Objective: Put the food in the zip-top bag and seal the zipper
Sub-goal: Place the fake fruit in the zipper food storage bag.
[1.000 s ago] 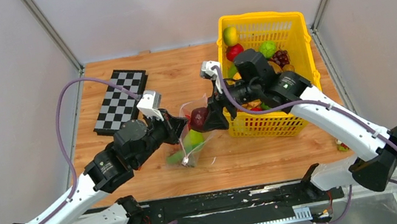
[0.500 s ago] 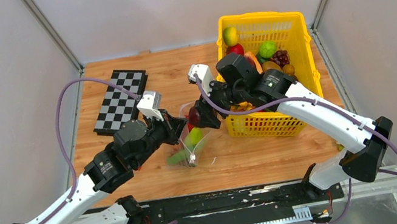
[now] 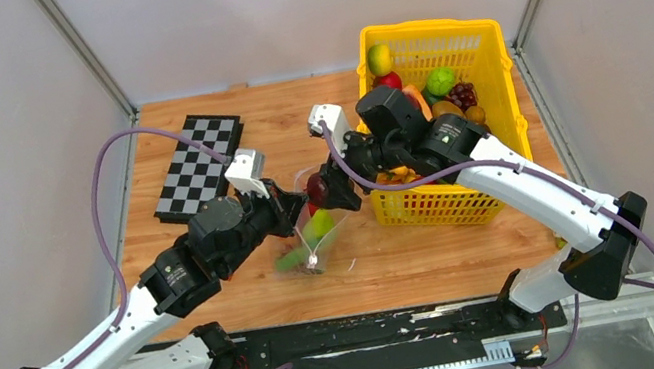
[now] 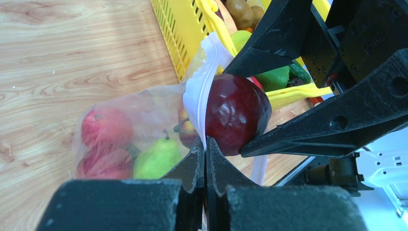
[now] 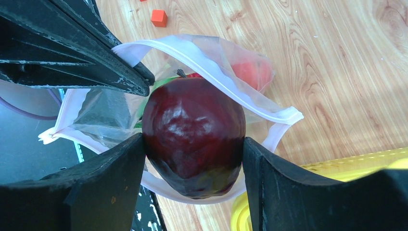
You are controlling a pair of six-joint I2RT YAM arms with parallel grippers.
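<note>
1. Upper left of the top view: a chessboard lies flat on the wooden table.

2. Left of centre: the left gripper is clenched. In the left wrist view its jaws meet with no gap and pinch one lip of the zip-top bag at the zipper strip.

3. Centre: the bag hangs above the table between the two grippers, with its mouth open and turned toward the right side of the frame. Through the clear film, two red apples and a green pear lie at the closed end. A long green piece shows in the top view.

4. Right of centre: the right gripper grasps a dark red apple, with one finger pressed on each side and the jaws spread wide. The apple sits at the bag mouth. In the right wrist view, the zipper strip loops around it, one lip above and one below.

5. Right: a yellow basket stands just beside the bag and holds more toy fruit.

6. Upper left of the right wrist view: a small orange block lies on the table.
</note>
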